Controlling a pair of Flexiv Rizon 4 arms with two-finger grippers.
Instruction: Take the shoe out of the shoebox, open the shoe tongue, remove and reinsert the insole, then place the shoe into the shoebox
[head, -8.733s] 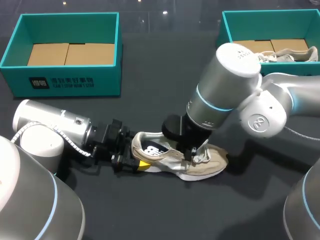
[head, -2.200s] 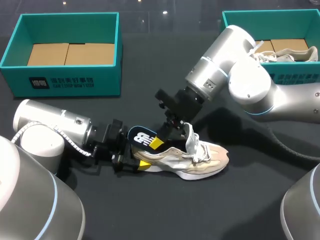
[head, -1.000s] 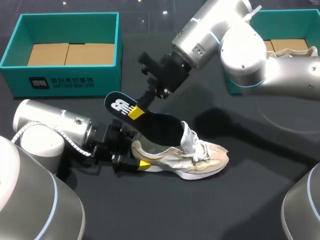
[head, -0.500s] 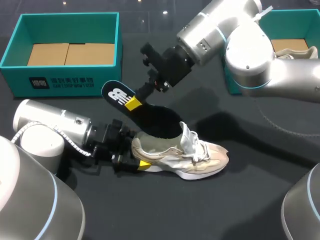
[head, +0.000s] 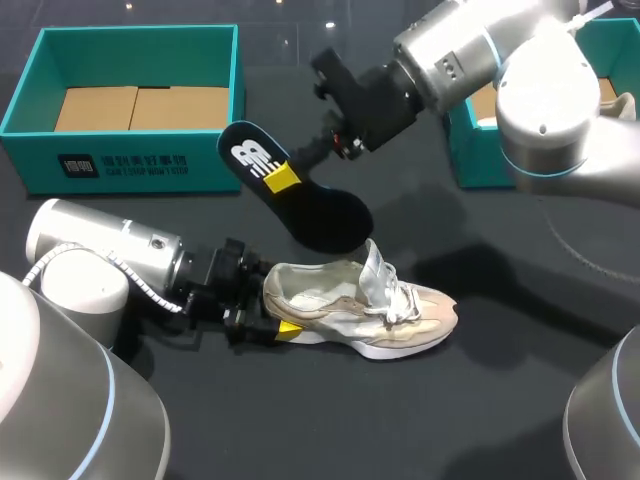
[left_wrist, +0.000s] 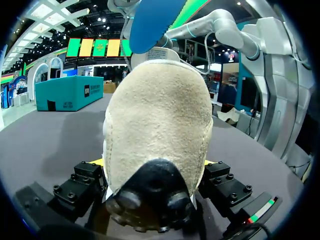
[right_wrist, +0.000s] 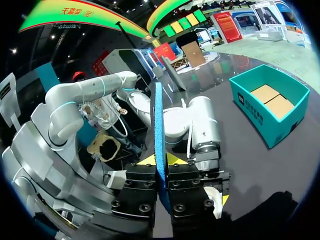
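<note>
Shoe: the beige shoe (head: 355, 305) lies on its sole near the middle of the dark counter (head: 480, 400), heel to 9 o'clock and toe to 3 o'clock. It is out of both boxes.
Left jaws: closed on the heel from both sides. In the left wrist view the heel (left_wrist: 157, 140) fills the gap between them. To my eye they are there as an anchor, so the shoe cannot skid or tip while the other arm works.
Tongue: the tongue (head: 375, 268) stands up from the laces, leaving the mouth of the shoe wide open.
Insole: the dark insole (head: 305, 200) hangs in the air at about 11 o'clock from the shoe, clear of it and tilted, with its toe end lowest.
Right jaws: nipped tight on the insole near its heel end, edge-on in the right wrist view (right_wrist: 159, 135). Holding it there leaves the long front free to be fed in first.
Shoeboxes: one teal shoebox (head: 120, 170) sits at 10 o'clock. Another teal box (head: 470, 160) at 2 o'clock holds a second shoe (head: 580, 108).
Stage: I judge the removal is done and the reinsertion comes next.
Risk: the soft toe end may fold on the collar.
</note>
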